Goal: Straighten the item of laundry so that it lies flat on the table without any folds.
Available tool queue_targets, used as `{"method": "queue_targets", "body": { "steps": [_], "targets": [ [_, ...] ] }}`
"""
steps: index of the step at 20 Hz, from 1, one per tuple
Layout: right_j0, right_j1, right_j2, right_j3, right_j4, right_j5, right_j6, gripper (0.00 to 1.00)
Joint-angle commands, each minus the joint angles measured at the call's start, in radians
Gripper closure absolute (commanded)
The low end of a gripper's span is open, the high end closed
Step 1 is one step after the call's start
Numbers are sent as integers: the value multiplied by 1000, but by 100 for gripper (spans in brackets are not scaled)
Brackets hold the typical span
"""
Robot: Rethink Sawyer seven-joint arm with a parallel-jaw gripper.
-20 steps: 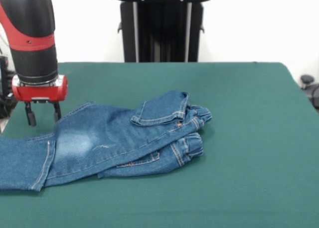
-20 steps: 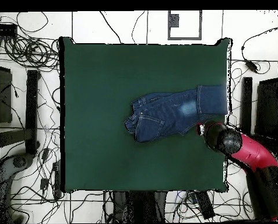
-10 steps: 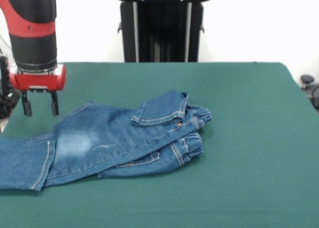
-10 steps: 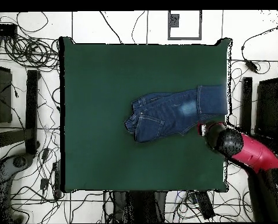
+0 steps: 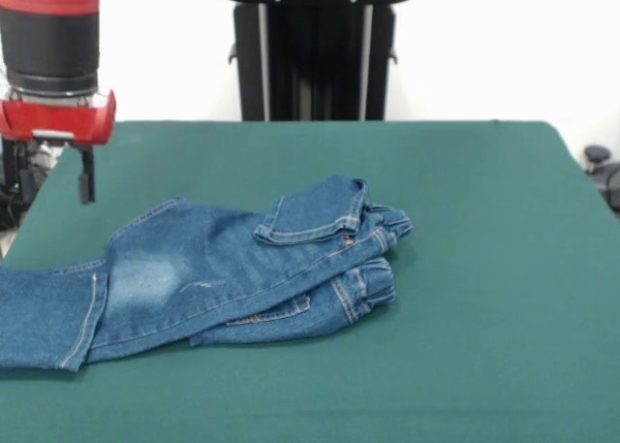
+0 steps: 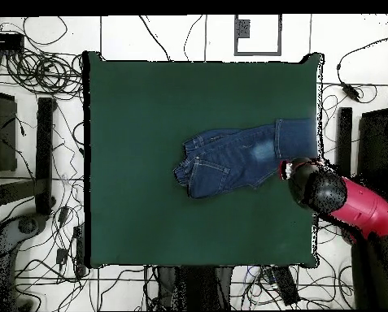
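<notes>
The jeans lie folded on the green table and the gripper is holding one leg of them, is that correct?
Not quite. The jeans do lie folded on the green table, but the gripper holds nothing. In the front view it hangs above the table's edge, clear of the denim, with no cloth in it. The overhead view also shows it beside the jeans, not on them.

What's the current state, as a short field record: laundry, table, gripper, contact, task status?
laundry: jeans, folded over on themselves, waistband end bunched near the table's middle, one leg reaching the table's edge
table: green top, jeans are the only item on it
gripper: raised above the table's edge near the leg end, holding nothing; wide open
contact: none, gripper clear of the denim
task status: not flat yet, folds remain
</notes>
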Motion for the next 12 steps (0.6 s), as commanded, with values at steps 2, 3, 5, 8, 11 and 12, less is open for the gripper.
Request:
{"method": "queue_targets", "body": {
  "steps": [2, 3, 5, 8, 11, 12],
  "targets": [
    [46, 21, 47, 94, 45, 85, 161, 0],
    [52, 20, 45, 89, 47, 89, 162, 0],
    [62, 15, 38, 81, 54, 108, 165, 0],
    [70, 22, 38, 86, 61, 104, 172, 0],
    [88, 20, 26, 84, 60, 107, 179, 0],
    [94, 19, 23, 82, 59, 108, 179, 0]
  ]
}}
